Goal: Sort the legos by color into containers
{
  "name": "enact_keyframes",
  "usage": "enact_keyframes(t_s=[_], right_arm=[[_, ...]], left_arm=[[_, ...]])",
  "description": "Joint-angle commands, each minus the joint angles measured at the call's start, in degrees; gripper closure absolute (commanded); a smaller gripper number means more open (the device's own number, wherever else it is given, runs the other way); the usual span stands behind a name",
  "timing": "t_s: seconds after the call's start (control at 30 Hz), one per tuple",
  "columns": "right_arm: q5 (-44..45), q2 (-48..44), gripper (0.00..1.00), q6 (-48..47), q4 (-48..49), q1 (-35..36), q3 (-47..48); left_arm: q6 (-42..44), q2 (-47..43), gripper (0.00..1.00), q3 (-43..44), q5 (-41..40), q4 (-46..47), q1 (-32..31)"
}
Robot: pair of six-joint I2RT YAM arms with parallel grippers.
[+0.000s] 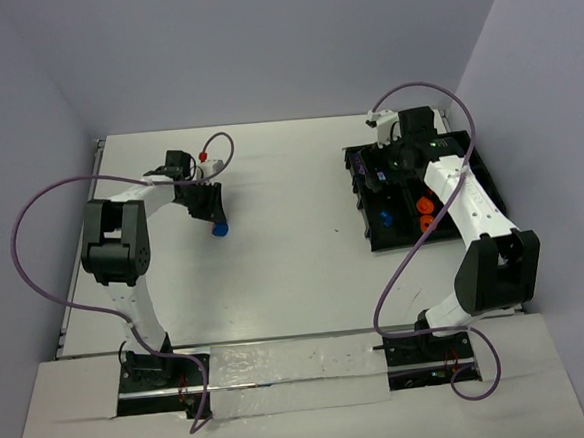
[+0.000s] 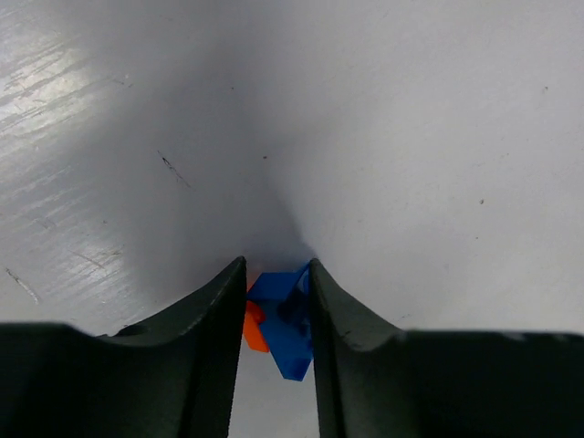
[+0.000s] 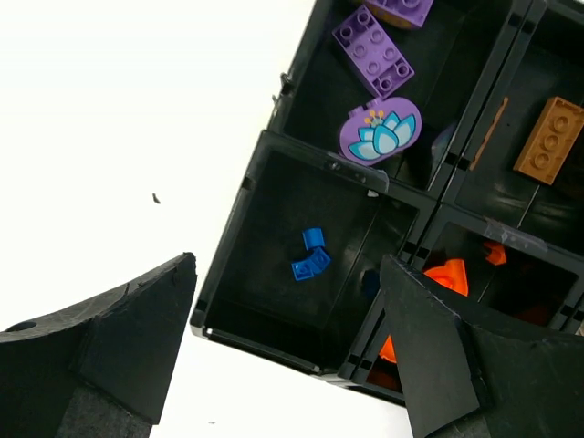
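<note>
My left gripper (image 1: 215, 220) is low over the table at the far left, shut on a blue lego (image 2: 288, 328) with a small orange piece (image 2: 255, 328) pressed against its left side. The blue lego shows at the fingertips in the top view (image 1: 220, 227). My right gripper (image 3: 287, 263) is open and empty, hovering over the black compartment tray (image 1: 493, 195) at the far right. Below it a compartment holds small blue legos (image 3: 312, 255). Other compartments hold purple bricks (image 3: 372, 39), a purple round piece (image 3: 380, 132), a brown brick (image 3: 548, 139) and orange pieces (image 3: 447, 274).
The tray's near-left wall (image 3: 233, 246) lies between my right fingers. The white table (image 1: 293, 229) stretches between the two arms. Purple cables loop from both arms. Grey walls close in the table on three sides.
</note>
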Motion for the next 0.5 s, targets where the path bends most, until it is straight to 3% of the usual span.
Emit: enact_keyframes(t_s=[0.0,0.3,0.47], right_arm=[[-2.77,-2.36,0.12,0.89,-1.15,0.07,3.20],[-10.44,-3.38,0.12,2.52,0.56,3.16,3.51],[-9.05,-4.04,0.12,3.43,6.63,11.54,1.61]], left_arm=[[-1.03,0.40,0.67,1.24,3.05,-1.67,0.83],[-3.45,-1.32,0.82,3.33,8.68,-4.02,0.97],[-13.91,-4.92,0.91,2.28,17.60,-2.52,0.97]])
